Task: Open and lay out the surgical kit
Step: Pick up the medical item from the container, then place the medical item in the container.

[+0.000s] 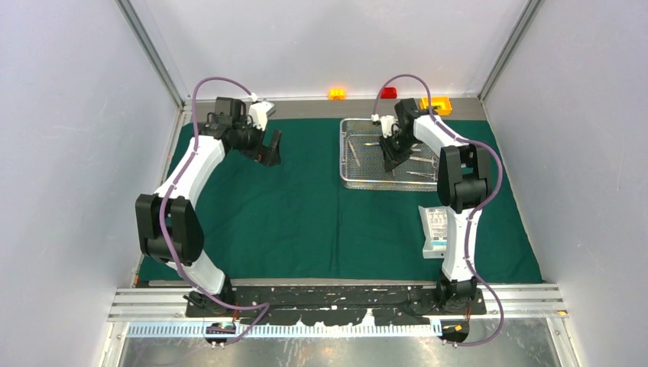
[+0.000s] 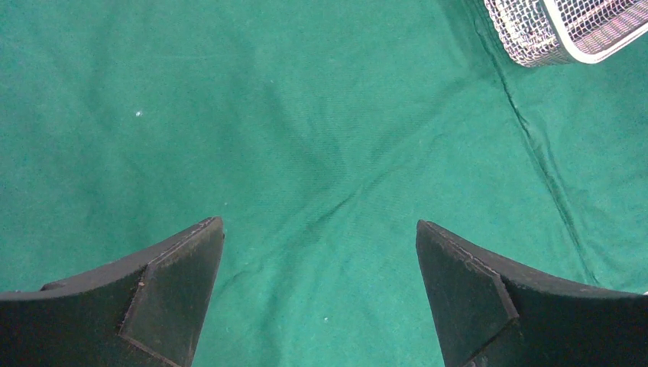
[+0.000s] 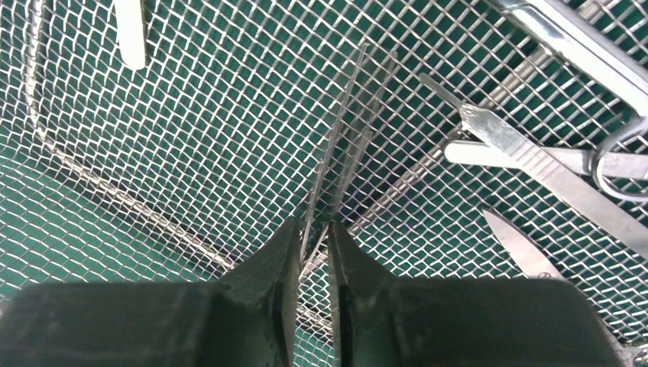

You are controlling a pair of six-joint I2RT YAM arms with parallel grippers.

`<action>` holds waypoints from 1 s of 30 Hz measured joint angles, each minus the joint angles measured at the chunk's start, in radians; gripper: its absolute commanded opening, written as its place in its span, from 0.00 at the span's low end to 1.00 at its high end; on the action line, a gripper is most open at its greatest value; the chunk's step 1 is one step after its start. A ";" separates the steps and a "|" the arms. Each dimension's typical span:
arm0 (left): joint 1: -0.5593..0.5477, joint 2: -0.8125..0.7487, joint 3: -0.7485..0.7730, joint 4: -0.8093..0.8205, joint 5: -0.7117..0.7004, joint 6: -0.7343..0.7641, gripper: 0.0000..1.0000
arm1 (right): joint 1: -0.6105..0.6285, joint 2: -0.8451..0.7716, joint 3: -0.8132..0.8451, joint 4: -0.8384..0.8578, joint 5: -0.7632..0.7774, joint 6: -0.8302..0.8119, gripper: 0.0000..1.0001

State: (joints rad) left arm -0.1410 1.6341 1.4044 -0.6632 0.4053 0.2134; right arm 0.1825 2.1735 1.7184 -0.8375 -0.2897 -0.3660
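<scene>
The dark green drape (image 1: 306,214) lies spread on the table. The steel wire-mesh tray (image 1: 341,153) stands on its far right part. My right gripper (image 1: 391,162) reaches down into the tray. In the right wrist view it (image 3: 313,225) is shut on slim silver tweezers (image 3: 336,138), whose tips point away over the mesh (image 3: 191,115). Other silver instruments (image 3: 535,160) lie to the right in the tray. My left gripper (image 1: 269,153) is open and empty above bare drape (image 2: 306,115), left of the tray corner (image 2: 535,38). The flat white pouch (image 1: 435,229) lies on the drape beside the right arm.
A yellow box (image 1: 435,105), a red block (image 1: 389,92) and an orange block (image 1: 337,93) sit beyond the drape's far edge. Grey walls close in the left, right and back sides.
</scene>
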 measured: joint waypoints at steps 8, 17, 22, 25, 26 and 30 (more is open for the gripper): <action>-0.008 0.000 0.000 0.000 0.008 -0.002 1.00 | 0.000 0.000 0.018 -0.020 -0.024 0.012 0.02; -0.028 0.044 0.071 0.001 0.103 -0.071 1.00 | 0.000 -0.069 0.068 -0.022 -0.083 0.083 0.01; -0.031 0.076 0.105 0.057 0.223 -0.195 1.00 | 0.000 -0.166 0.073 0.028 -0.178 0.179 0.01; -0.039 0.101 0.117 0.119 0.298 -0.293 1.00 | 0.002 -0.225 0.048 0.114 -0.266 0.274 0.01; -0.045 0.112 0.120 0.146 0.319 -0.329 1.00 | 0.003 -0.248 0.025 0.156 -0.298 0.314 0.01; -0.091 0.158 0.134 0.257 0.386 -0.482 1.00 | 0.019 -0.323 -0.103 0.349 -0.415 0.488 0.01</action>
State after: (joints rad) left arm -0.2317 1.7916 1.5383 -0.4057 0.7910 -0.2687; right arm 0.2016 1.8500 1.6157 -0.4889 -0.7044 0.1219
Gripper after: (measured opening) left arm 0.996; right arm 0.089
